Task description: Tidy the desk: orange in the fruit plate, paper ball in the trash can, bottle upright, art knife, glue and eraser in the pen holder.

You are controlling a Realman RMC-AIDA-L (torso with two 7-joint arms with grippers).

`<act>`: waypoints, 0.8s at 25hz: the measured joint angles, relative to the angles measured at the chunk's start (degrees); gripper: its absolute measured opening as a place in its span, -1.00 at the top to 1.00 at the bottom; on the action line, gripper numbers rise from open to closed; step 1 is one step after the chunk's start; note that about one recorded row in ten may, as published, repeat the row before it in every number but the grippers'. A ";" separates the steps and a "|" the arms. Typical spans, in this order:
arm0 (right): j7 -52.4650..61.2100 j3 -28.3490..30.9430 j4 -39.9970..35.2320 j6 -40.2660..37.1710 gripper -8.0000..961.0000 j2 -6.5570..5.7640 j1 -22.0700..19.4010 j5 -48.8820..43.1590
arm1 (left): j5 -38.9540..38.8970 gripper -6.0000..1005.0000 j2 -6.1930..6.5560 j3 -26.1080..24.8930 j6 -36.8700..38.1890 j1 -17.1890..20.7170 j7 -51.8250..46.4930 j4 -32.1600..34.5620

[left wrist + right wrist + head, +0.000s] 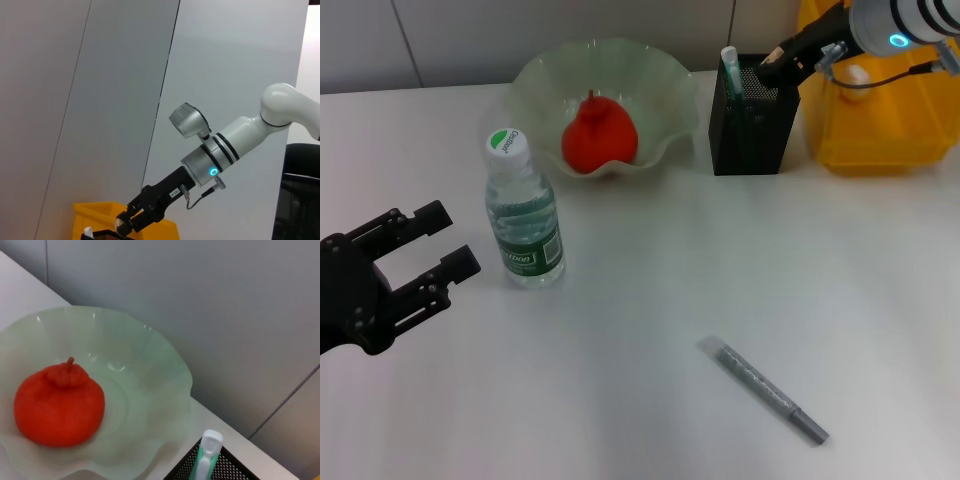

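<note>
Attention belongs on the art knife (764,390), the one task item lying loose: a slim grey stick flat on the table (620,420), on the robot's right of centre and on the near side. Its long axis runs on a diagonal, the far end pointing toward the robot's left and the near end toward its right, so jaws coming down on it would need to be turned across that slant. The pen holder (750,135) it is meant for stands well apart at the far side, with a white-and-green stick, probably the glue (729,62), upright in one corner. The right gripper (772,64) hovers at that cup's rim, in front of the trash can (880,130); its jaws are partly open. The left gripper (450,238) hangs well above the table at the near left with its fingers spread and empty, beside the upright bottle (523,215). Neither is close to the knife, but it lies on the right arm's side. The orange (600,137) sits in the fruit plate (665,80).
</note>
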 joint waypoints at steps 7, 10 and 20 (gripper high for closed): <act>-0.05 0.14 1.35 0.84 0.05 -0.05 0.70 -0.23 | 0.00 -0.26 0.00 -0.03 0.14 0.03 0.00 0.00; -0.06 -0.02 1.53 1.04 0.04 -0.01 0.76 -0.32 | 0.00 -0.26 0.00 -0.03 0.33 0.07 0.00 0.00; -0.07 -0.44 0.05 1.48 0.02 0.36 0.32 -1.12 | 0.00 -0.26 0.00 -0.25 0.81 0.39 0.00 0.00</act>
